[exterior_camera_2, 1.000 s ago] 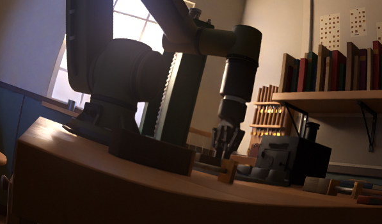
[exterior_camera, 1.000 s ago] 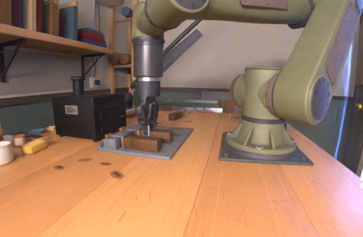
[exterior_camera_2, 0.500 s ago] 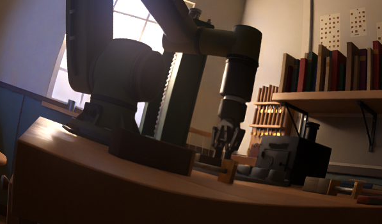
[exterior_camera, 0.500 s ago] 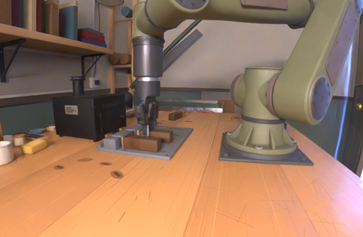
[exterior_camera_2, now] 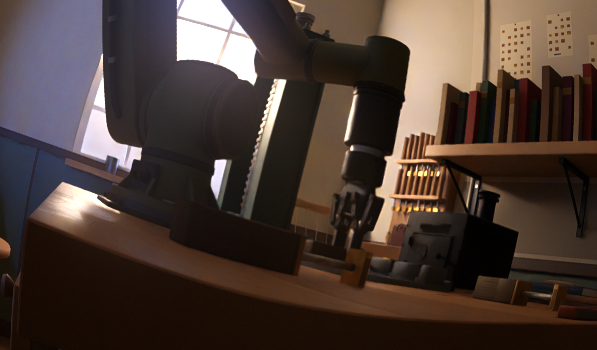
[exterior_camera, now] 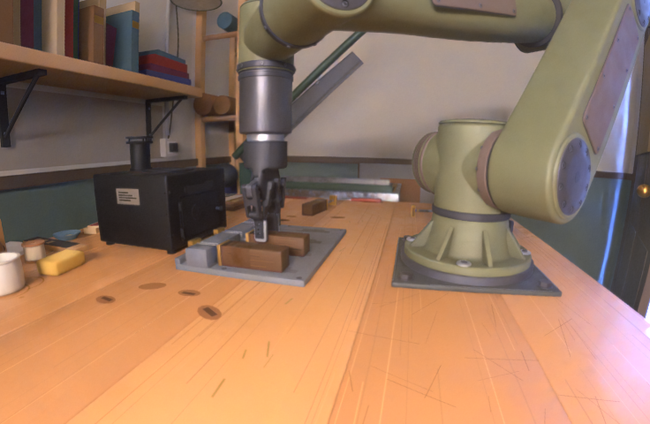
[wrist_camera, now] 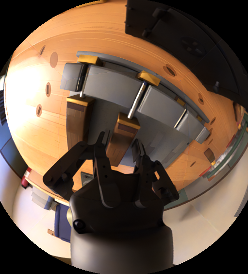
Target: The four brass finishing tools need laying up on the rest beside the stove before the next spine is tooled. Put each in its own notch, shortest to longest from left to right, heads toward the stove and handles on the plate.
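The second tool's wooden handle is partly hidden behind my fingers. My gripper is open and holds nothing, its fingers either side of that handle. This tool's shaft lies in the second notch of the grey rest, its brass head toward the black stove. The first tool lies in the leftmost notch, handle on the plate. Two more tools lie off the rest: one on the bench behind the plate, another close to the second side camera.
The arm's base stands on the bench right of the plate. A white cup and a yellow block sit at the bench's left. Several dog holes mark the bench in front of the plate. A shelf of books hangs above the stove.
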{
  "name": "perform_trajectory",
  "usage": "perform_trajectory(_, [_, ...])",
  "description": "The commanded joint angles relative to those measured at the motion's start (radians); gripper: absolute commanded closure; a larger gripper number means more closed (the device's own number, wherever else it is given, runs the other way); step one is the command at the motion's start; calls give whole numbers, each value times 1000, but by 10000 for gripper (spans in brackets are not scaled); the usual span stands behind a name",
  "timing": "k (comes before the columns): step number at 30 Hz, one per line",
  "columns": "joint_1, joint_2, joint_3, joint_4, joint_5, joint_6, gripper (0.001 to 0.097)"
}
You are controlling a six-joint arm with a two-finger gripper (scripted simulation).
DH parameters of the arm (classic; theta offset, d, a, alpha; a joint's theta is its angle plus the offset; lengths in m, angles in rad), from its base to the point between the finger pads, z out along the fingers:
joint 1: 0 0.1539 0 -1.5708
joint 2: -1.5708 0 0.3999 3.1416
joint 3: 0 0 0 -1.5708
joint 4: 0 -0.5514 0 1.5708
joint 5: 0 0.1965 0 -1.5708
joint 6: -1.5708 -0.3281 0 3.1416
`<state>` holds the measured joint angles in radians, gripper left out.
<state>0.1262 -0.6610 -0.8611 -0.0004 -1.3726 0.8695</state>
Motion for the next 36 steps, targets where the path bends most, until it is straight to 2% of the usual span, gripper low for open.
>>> perform_trajectory(1, [0,-6,13,2,-14,0,441])
perform_trajectory(8, [0,-33,114,2,-141,0,441])
perform_trajectory(11, [0,-35,141,1,-173,0,441])
perform_trajectory(36, [0,-35,148,1,-181,0,441])
